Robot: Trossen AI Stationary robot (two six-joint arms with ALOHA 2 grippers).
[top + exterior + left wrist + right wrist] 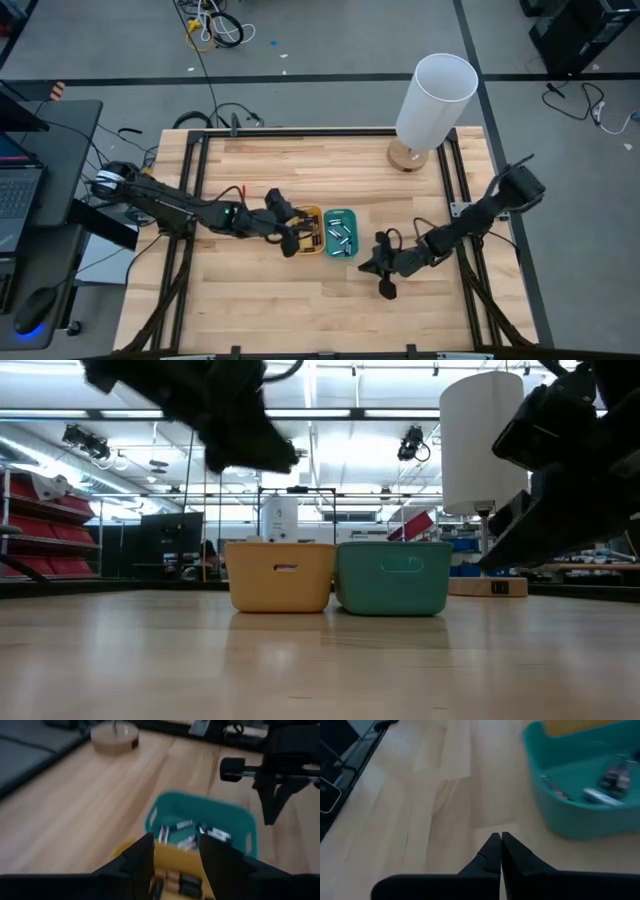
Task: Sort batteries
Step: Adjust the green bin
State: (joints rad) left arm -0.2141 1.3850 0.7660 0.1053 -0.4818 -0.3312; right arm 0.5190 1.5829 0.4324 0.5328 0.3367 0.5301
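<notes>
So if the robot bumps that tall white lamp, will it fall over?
Maybe. The lamp is tall with a wide white shade above a small round wooden base, so it looks top-heavy. A gentle nudge would probably just slide it on the smooth table.

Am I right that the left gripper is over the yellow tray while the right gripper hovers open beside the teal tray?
Not quite: the right gripper is shut, its fingertips pressed together in the right wrist view. The rest holds: the left gripper is over the yellow tray, and the right one is beside the teal tray.
</notes>
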